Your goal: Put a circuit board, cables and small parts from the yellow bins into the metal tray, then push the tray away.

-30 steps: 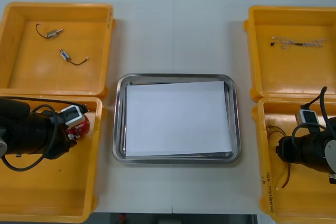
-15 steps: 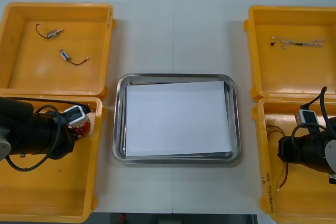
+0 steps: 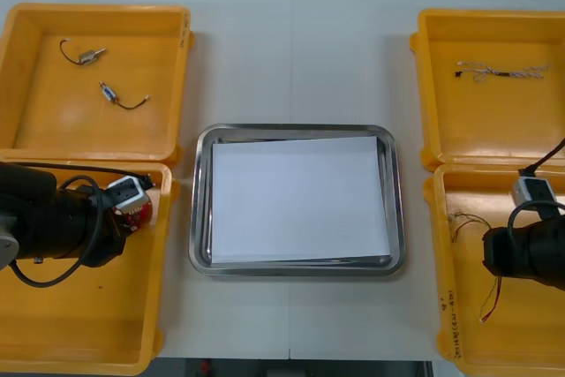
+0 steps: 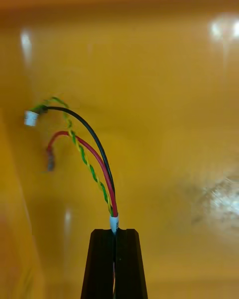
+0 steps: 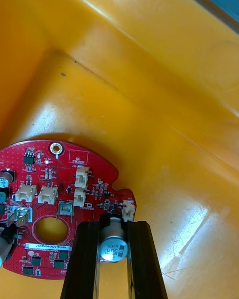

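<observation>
**Two thin grips, two ways to lose the load**

The left claw (image 5: 113, 225) is clamping its fingers on a small silver cylinder standing on the round red circuit board (image 5: 64, 182), not on the board's edge. That is making for a narrow hold. The board is hanging out to one side of the fingers and could swivel or slip free on the lift, or the cylinder could be strained. The board is sitting in the near left yellow bin (image 3: 88, 342), close to the wall facing the metal tray (image 3: 199, 218); whether it is resting on the bin floor I cannot quite tell. A low carry could be catching that wall.

The right claw (image 4: 114, 231) is pinching shut on the middle of a cable (image 4: 97, 164) of red, black and yellow-green strands, over the near right yellow bin (image 3: 455, 342). The loose strands are trailing on both sides. They could be snagging the bin rim, or sliding out of the bite, before reaching the tray in the middle of the tabletop (image 3: 291, 59).
</observation>
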Robot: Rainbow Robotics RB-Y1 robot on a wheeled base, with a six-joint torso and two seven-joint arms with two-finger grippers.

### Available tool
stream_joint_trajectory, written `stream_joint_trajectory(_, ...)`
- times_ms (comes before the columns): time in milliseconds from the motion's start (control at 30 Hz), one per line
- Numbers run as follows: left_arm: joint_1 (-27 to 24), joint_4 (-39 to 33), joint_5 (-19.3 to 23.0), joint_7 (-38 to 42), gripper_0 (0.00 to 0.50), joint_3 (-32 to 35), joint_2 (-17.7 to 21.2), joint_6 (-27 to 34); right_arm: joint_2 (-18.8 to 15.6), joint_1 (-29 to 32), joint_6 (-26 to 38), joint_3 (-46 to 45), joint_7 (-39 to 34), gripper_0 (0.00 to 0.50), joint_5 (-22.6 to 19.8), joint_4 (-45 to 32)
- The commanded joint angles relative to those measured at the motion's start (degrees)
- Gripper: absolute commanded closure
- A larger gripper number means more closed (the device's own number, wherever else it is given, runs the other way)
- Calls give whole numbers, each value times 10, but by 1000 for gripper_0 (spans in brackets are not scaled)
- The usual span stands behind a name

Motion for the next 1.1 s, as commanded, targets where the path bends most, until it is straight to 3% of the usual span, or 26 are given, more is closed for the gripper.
stream_joint_trajectory(33,-18,-13,11,-68,500,1,16,-1,1,13,47,-51,-14,500,-15,-74)
stream_joint_trajectory(167,-11,-21,20,-62,500,18,21,7,-10,12,90,-93,-14,500,-58,-121)
stream_joint_trajectory(367,49,-52,24,-58,500,94,25,37,-47,3,138,-155,-15,500,-146,-153)
stream_joint_trajectory(900,245,-110,27,-47,500,266,29,57,-180,-23,153,-267,-28,500,-320,-167)
stream_joint_trajectory(1100,305,-122,30,-38,500,315,20,55,-206,-56,153,-247,-29,500,-349,-160)
